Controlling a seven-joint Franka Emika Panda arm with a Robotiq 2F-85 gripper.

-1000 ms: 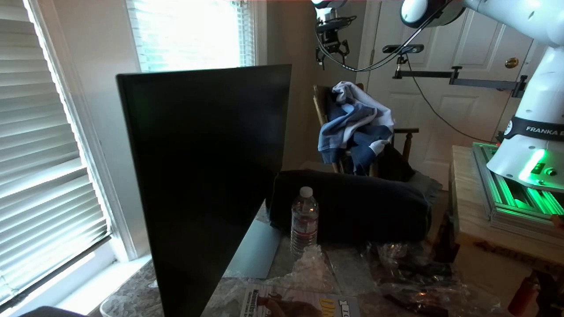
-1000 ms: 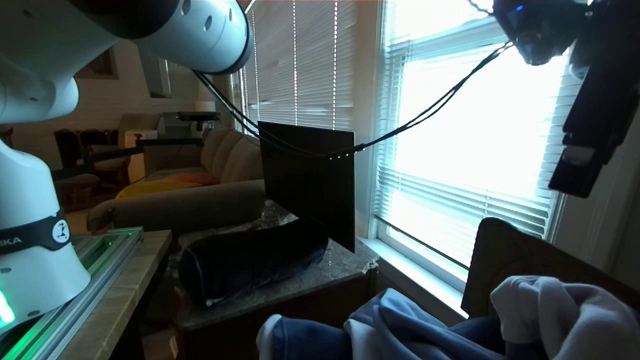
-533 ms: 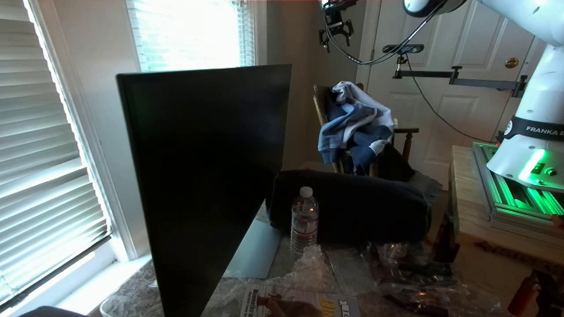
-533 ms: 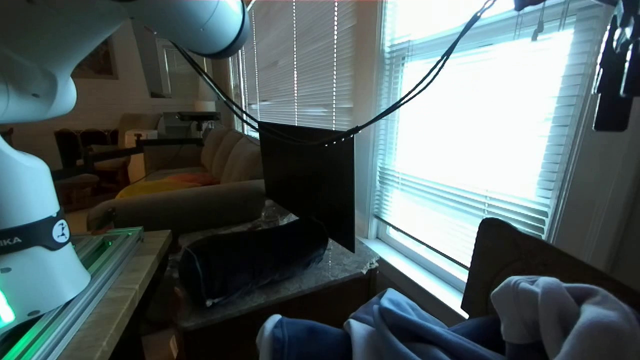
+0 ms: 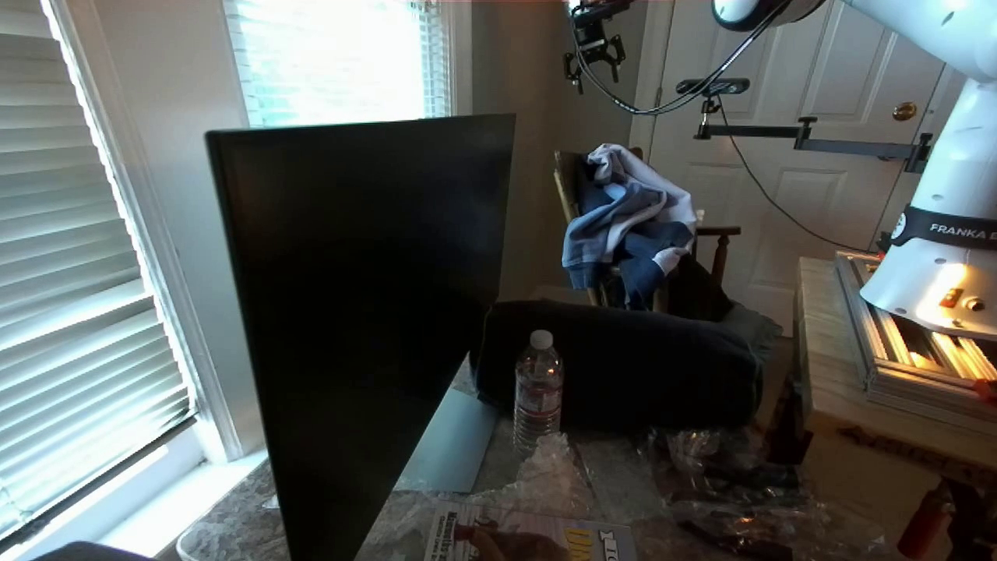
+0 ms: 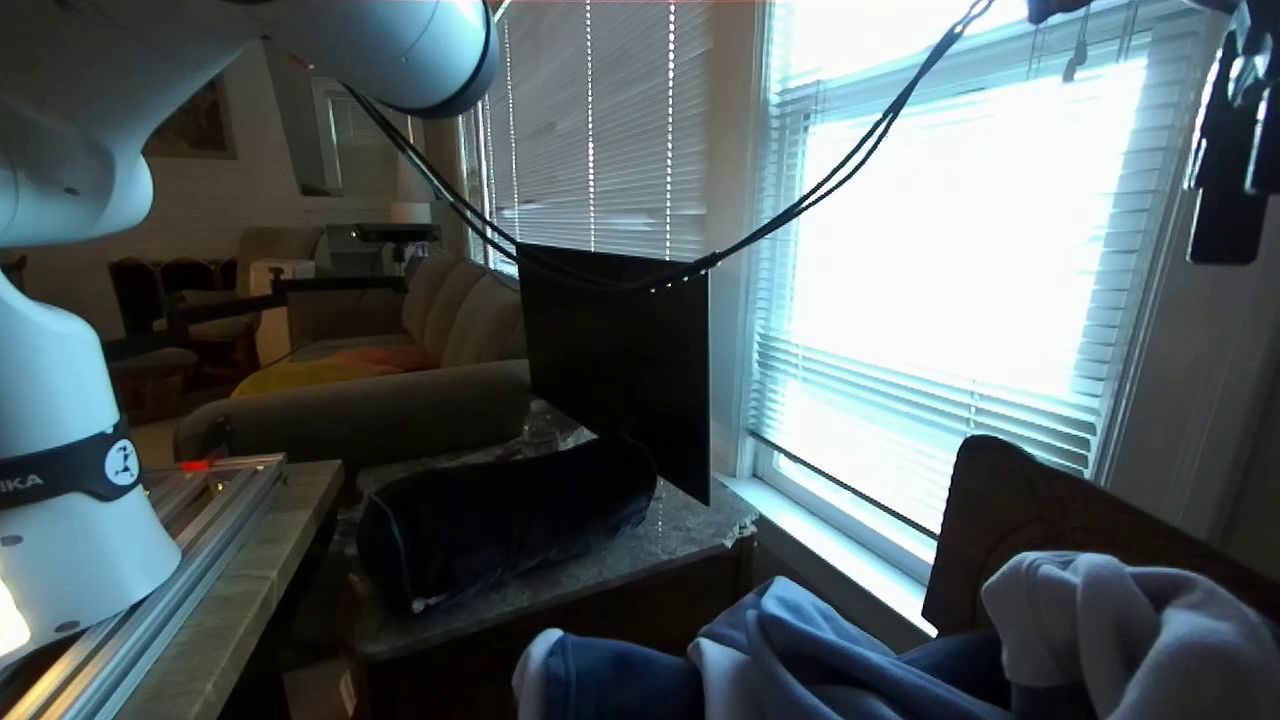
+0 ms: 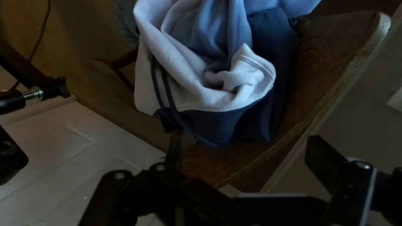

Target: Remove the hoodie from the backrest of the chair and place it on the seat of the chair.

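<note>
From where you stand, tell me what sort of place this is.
Likely a home living room: a sofa and window blinds show in an exterior view, and a hoodie is draped over a chair.

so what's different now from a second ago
The open gripper rose, and the base light turned from green to yellowish. Nothing was taken hold of or let go. The hoodie stayed draped on the chair; the bottle stayed put too.

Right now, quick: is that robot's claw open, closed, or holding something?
Gripper: open, jaws wide apart, holding nothing; the blue-and-white hoodie lies draped on the chair below it.
</note>
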